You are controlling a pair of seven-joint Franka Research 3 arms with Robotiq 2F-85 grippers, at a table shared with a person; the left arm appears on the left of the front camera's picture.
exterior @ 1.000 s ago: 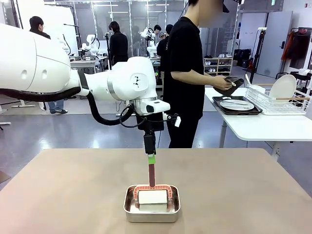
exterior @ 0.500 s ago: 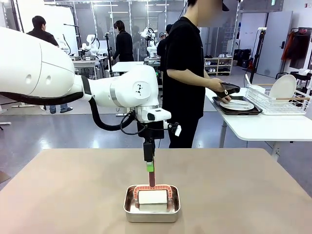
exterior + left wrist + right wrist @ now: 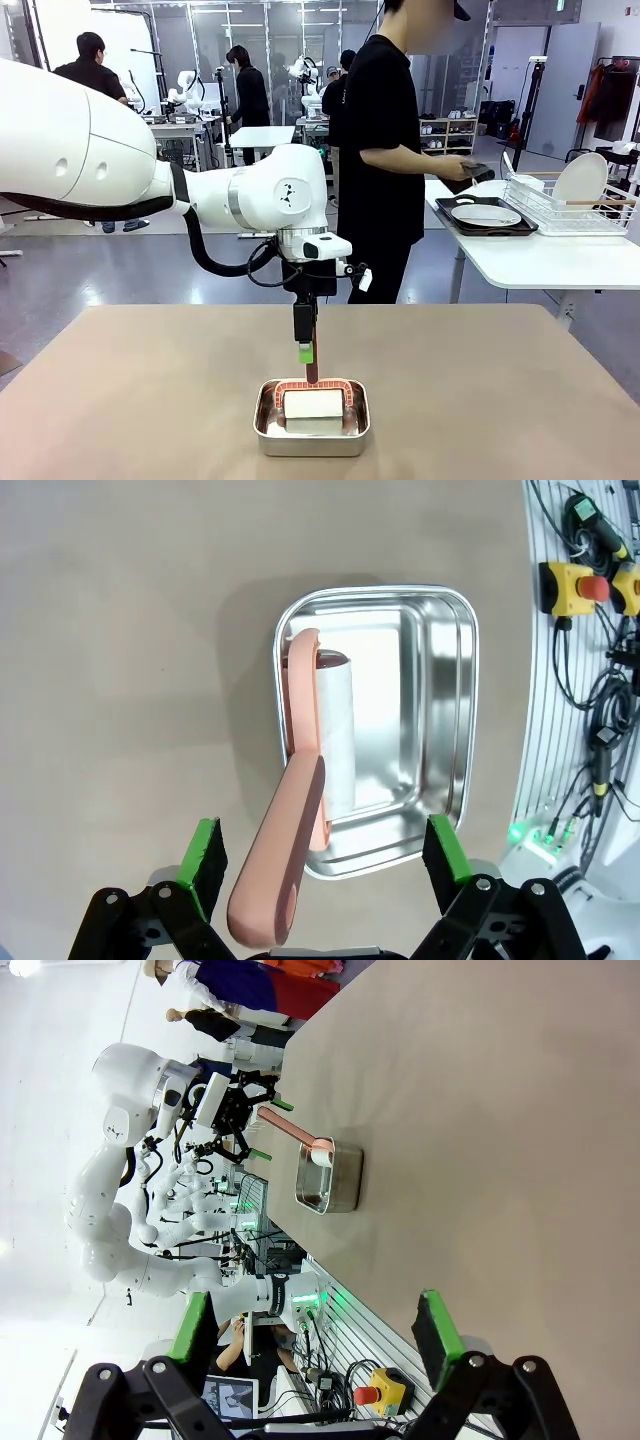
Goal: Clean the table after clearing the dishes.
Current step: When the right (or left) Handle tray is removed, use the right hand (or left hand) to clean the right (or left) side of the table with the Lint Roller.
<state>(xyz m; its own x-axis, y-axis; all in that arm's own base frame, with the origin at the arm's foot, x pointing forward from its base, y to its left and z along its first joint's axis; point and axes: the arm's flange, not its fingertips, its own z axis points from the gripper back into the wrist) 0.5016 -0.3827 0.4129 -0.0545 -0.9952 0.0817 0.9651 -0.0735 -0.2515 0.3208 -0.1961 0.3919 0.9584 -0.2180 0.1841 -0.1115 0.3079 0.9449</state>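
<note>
The brownish table (image 3: 140, 400) carries a small steel pan (image 3: 275, 432) near its front middle. In the pan lies a lint roller (image 3: 312, 403) with a white roll and a pink handle (image 3: 285, 850) that rises upward. My left gripper (image 3: 306, 354) hangs over the pan, open, its green pads (image 3: 205, 855) on either side of the handle without touching it. My right gripper (image 3: 312, 1328) is open and holds nothing, off to the side above the table. The dishes (image 3: 486, 214), a white plate on a dark tray, rest on the white side table (image 3: 540, 260).
A person (image 3: 380, 150) stands beyond the far edge, hands over the side table holding something dark. A white wire rack (image 3: 575, 205) with plates stands at the right. The robot's base with cables and a stop button (image 3: 570, 585) lies on the near side of the pan.
My left gripper has come down along the roller's handle, and the arm's wrist has shifted slightly right. The person still holds something dark over the side table.
</note>
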